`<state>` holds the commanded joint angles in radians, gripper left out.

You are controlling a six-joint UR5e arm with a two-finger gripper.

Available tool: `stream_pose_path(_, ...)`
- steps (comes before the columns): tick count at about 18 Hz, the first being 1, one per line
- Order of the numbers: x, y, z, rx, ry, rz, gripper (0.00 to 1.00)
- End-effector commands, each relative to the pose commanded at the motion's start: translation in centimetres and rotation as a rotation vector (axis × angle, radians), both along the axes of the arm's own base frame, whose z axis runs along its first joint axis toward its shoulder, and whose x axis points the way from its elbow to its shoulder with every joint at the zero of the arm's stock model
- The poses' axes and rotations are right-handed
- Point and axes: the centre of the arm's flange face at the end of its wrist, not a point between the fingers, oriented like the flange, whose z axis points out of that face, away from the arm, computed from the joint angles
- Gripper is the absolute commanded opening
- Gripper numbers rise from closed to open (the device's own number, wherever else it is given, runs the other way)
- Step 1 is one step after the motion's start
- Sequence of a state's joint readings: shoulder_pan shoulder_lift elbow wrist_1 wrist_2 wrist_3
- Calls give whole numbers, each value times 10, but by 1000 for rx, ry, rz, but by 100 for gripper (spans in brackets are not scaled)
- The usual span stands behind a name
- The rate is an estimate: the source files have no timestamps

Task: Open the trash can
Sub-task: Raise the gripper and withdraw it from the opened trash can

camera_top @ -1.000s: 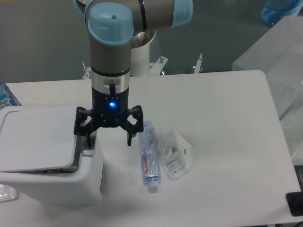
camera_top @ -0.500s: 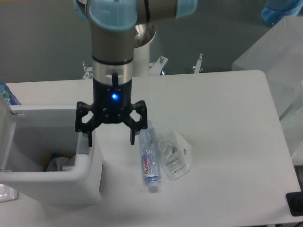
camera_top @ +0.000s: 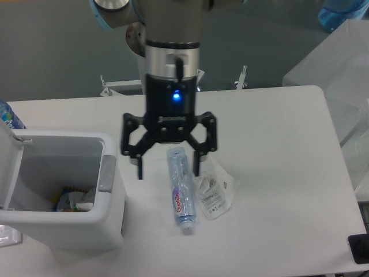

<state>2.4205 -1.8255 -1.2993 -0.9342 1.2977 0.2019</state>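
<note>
The trash can (camera_top: 60,190) stands open: its lid (camera_top: 7,164) is tipped up on the far side from the gripper (camera_top: 168,169), and the inside of the bin shows, with some colourful rubbish lying at the bottom. The grey push-button tab (camera_top: 107,172) sits on the rim nearest the gripper, with nothing touching it. Judged from this, the task looks done; nothing seems left but for the arm to clear away.

The gripper hangs with its fingers spread wide and holds nothing. It is beside the trash can and apart from it, over the tabletop (camera_top: 277,144). A clear bottle (camera_top: 180,189) lies on the tabletop directly below the gripper, its upper end seen between the two spread fingers, its cap end pointing toward the camera. The fingers hover well above the tabletop. Just beyond the bottle, on the side away from the trash can, lies a crumpled clear plastic packet (camera_top: 213,190).
</note>
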Motion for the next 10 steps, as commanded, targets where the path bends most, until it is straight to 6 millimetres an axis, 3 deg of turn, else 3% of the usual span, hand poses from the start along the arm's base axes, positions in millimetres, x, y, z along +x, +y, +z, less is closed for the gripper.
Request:
stream_pose_path(4, -11, -13, -19, -160, 134, -103, 100)
stream_pose_path(10, -23, -26, -29, -282, 238, -181, 100)
